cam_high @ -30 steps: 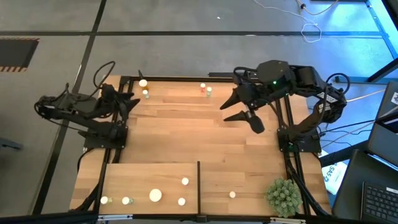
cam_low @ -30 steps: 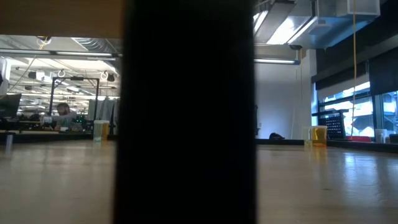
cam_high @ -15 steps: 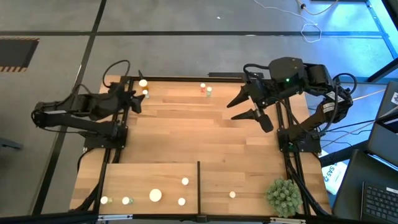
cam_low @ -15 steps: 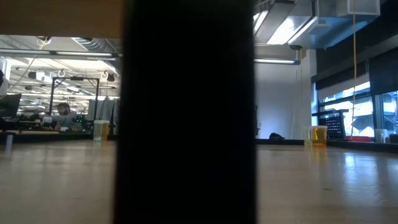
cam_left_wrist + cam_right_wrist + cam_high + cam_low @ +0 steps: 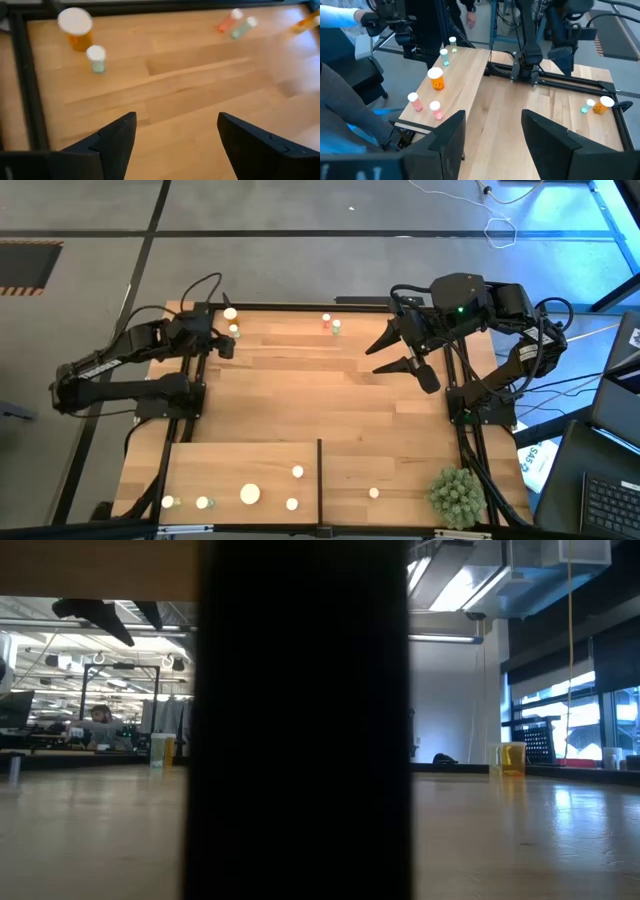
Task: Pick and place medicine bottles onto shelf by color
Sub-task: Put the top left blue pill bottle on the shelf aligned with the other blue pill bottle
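Hovering over the far left corner of the table [image 5: 300, 395], the left gripper [image 5: 226, 345] had its fingers spread and held nothing. Just beyond it stood a wide orange bottle [image 5: 230, 314] with a small green bottle [image 5: 234, 331] close beside it; the left wrist view showed the same pair, the orange one [image 5: 76, 34] and the green one [image 5: 96, 58], both upright and apart from the fingers. Farther along the far edge stood a red bottle [image 5: 326, 322] and a greenish bottle [image 5: 336, 327], nearly touching. The right gripper [image 5: 392, 352] hung above the right side of the table, fingers apart, empty too. On the shelf [image 5: 230, 465] at the near edge, five bottles stood left of the dark divider [image 5: 319, 480]; one stood off the shelf, to its right. A spiky plant ball [image 5: 457, 496] sat at the near right corner.
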